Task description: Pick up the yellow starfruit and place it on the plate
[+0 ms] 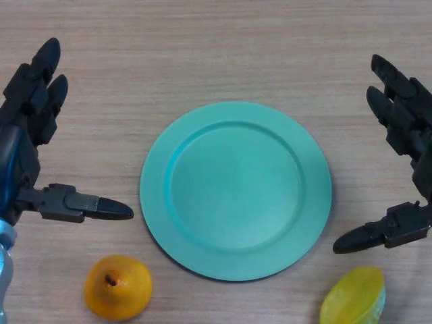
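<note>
Nearest me, at the lower right edge of the view, lies the yellow starfruit (354, 297), partly cut off, its long axis tilted up toward the right. It sits just below the thumb of my right hand (405, 145), which is spread wide and holds nothing. That is plainly the nearer hand; my left hand (30, 121), equally open and empty, is well apart from it, with an orange fruit (118, 287) below it. Farther out, between my hands, the teal plate (156, 169) rests bare on the wooden table (216, 47).
</note>
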`<state>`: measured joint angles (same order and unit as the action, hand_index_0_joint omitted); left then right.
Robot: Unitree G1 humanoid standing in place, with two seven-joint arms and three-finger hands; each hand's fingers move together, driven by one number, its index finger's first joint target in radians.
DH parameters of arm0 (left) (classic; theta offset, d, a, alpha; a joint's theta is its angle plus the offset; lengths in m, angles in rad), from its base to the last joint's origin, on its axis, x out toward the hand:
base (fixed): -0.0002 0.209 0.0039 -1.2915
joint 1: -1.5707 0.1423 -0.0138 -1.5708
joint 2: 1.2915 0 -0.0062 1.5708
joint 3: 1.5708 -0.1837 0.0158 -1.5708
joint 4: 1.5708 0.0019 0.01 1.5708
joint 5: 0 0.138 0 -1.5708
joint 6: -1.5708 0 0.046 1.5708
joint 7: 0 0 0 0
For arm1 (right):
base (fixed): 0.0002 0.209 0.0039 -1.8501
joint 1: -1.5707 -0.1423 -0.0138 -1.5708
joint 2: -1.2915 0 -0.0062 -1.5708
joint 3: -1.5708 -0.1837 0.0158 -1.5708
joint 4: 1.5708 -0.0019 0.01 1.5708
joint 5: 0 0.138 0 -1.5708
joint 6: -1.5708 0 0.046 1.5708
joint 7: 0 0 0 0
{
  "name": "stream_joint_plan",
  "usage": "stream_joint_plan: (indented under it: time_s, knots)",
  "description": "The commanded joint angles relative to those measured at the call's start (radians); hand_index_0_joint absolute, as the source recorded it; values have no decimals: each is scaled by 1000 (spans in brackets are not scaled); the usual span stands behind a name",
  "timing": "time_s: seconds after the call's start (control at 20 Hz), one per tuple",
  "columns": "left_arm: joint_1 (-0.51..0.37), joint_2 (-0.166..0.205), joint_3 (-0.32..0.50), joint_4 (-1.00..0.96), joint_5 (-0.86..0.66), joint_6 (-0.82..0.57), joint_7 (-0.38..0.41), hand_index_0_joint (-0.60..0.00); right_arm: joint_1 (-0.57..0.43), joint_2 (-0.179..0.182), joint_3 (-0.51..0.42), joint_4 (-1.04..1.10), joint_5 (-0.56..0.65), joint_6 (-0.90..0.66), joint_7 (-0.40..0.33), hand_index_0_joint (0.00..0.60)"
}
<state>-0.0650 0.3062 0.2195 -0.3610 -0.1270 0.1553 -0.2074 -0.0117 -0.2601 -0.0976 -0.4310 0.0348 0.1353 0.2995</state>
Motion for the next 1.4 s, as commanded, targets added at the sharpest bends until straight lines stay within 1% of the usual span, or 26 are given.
stream_joint_plan:
  time_s: [0.05, 0.2, 0.3, 0.35, 0.4, 0.45, 0.55, 0.6, 0.65, 0.7, 0.75, 0.85, 0.9, 0.95, 1.0, 1.05, 1.1, 1.25, 1.4]
  knots:
    - [-31, 44, 67, -44, -1, -146, 31, 0, -36, -25, -49, -42, 18, -121, -10, 0]
    - [-32, 42, 63, -51, -3, -134, 29, 0, -25, -26, -64, -61, 48, -95, 10, 0]
    - [-30, 36, 53, -55, 7, -140, 34, 0, 17, -32, -86, -87, 52, -103, 64, 0]
    - [-31, 36, 51, -59, 6, -130, 32, 0, 38, -28, -104, -96, 50, -122, 91, 0]
    - [-32, 36, 50, -62, 9, -125, 31, 0, 47, -27, -112, -109, 63, -114, 102, 0]
    - [-34, 34, 43, -63, 11, -116, 33, 0, 80, -21, -128, -129, 63, -121, 135, 0]
    - [-39, 32, 35, -70, 10, -98, 30, 0, 121, -10, -153, -167, 79, -96, 178, 0]
    - [-41, 32, 34, -70, 8, -93, 30, 0, 136, -4, -156, -168, 71, -111, 190, 0]
    - [-40, 29, 29, -71, 9, -93, 28, 0, 167, 11, -159, -168, 68, -144, 216, 0]
    - [-41, 27, 26, -69, 9, -96, 31, 0, 181, 15, -159, -170, 69, -150, 231, 0]
    - [-43, 25, 22, -67, 4, -96, 34, 0, 210, 26, -157, -153, 46, -208, 256, 0]
    - [-46, 25, 17, -74, -7, -72, 34, 0, 255, 37, -161, -161, 30, -200, 308, 0]
    - [-46, 23, 15, -75, -7, -71, 36, 0, 257, 42, -159, -155, 18, -213, 311, 0]
    - [-49, 20, 11, -72, -6, -81, 43, 0, 266, 47, -148, -106, -35, -316, 311, 0]
    - [-50, 18, 9, -71, -7, -85, 47, 0, 275, 50, -141, -82, -54, -361, 312, 0]
    - [-50, 17, 1, -71, -2, -86, 51, 0, 294, 56, -130, -32, -74, -430, 297, 0]
    - [-52, 17, 0, -73, -4, -82, 51, 0, 301, 59, -124, -9, -85, -456, 287, 0]
    - [-52, 16, 2, -77, -12, -78, 52, 0, 301, 43, -116, 80, -121, -535, 255, 0]
    - [-51, 21, 9, -76, -10, -74, 43, 0, 311, 38, -112, 134, -140, -580, 241, 0]
